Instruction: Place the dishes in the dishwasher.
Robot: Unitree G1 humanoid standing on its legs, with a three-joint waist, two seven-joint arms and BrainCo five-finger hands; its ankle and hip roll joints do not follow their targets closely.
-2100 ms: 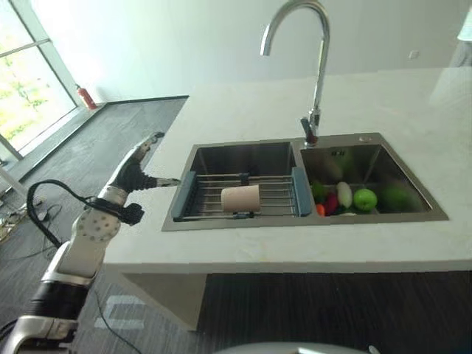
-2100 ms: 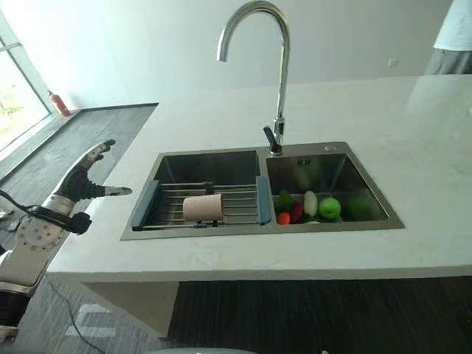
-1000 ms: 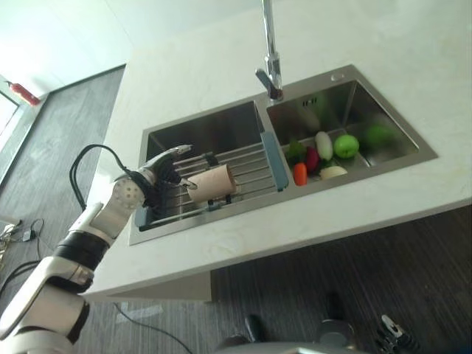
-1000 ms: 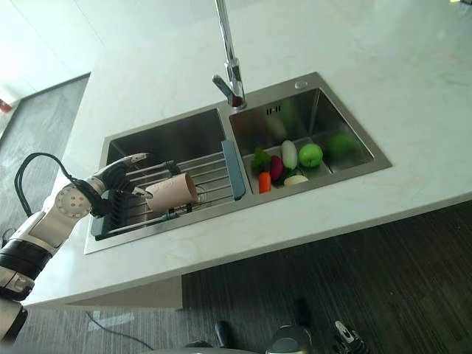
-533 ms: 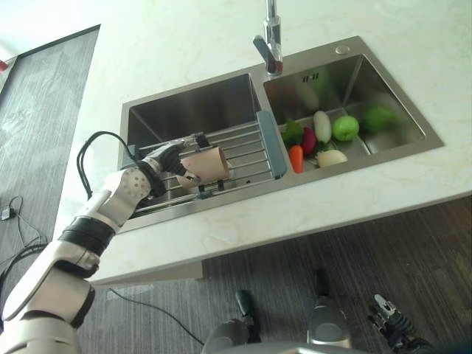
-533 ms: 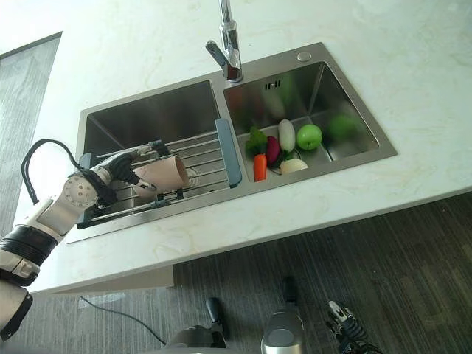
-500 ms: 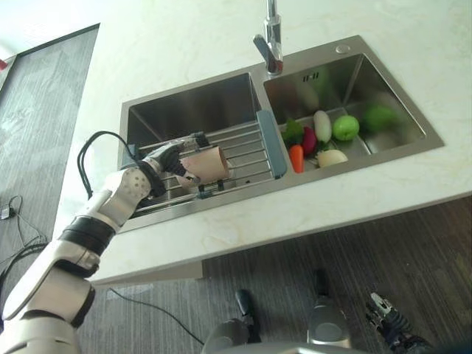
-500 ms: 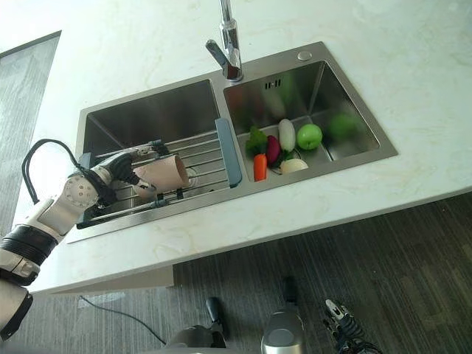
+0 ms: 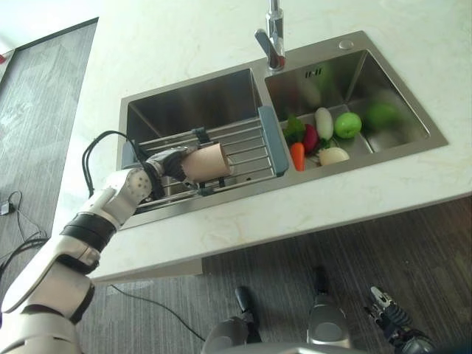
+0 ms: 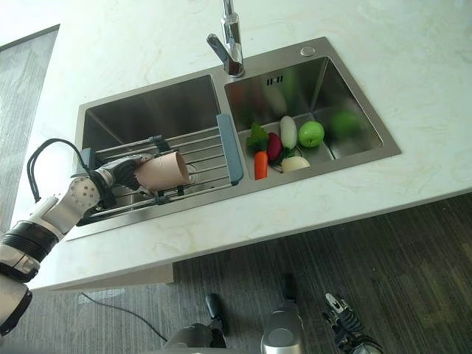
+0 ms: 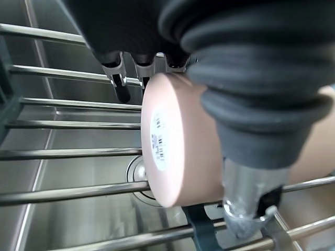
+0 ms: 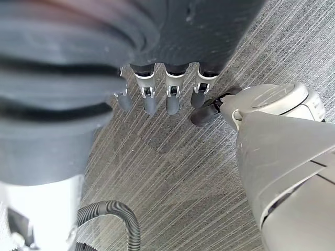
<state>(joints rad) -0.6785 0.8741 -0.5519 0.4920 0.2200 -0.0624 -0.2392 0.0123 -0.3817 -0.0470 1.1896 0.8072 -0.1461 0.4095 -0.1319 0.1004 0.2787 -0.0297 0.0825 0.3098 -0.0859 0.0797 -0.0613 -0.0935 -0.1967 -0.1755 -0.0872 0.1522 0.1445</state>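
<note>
A beige cup [image 9: 212, 162] lies on its side on the metal rack [image 9: 249, 146] across the left sink basin [image 9: 193, 103]. My left hand [image 9: 167, 164] is at the cup's closed end. In the left wrist view its fingers [image 11: 121, 78] are spread at one side of the cup [image 11: 172, 151] and the thumb [image 11: 245, 206] is at the other side. The cup still rests against the rack's bars. My right hand [image 9: 386, 320] hangs low by the floor, and its fingers [image 12: 155, 97] are relaxed and hold nothing.
The right basin [image 9: 402, 129] holds a carrot [image 9: 296, 155], a green apple [image 9: 346, 125] and other vegetables. A faucet [image 9: 273, 40] stands behind the divider. The rack has blue end pieces [image 9: 272, 140]. White countertop [image 9: 310, 214] surrounds the sink.
My left hand came from the counter's edge into the left basin and its open fingers are now round the cup. The camera has tilted down over the sink.
</note>
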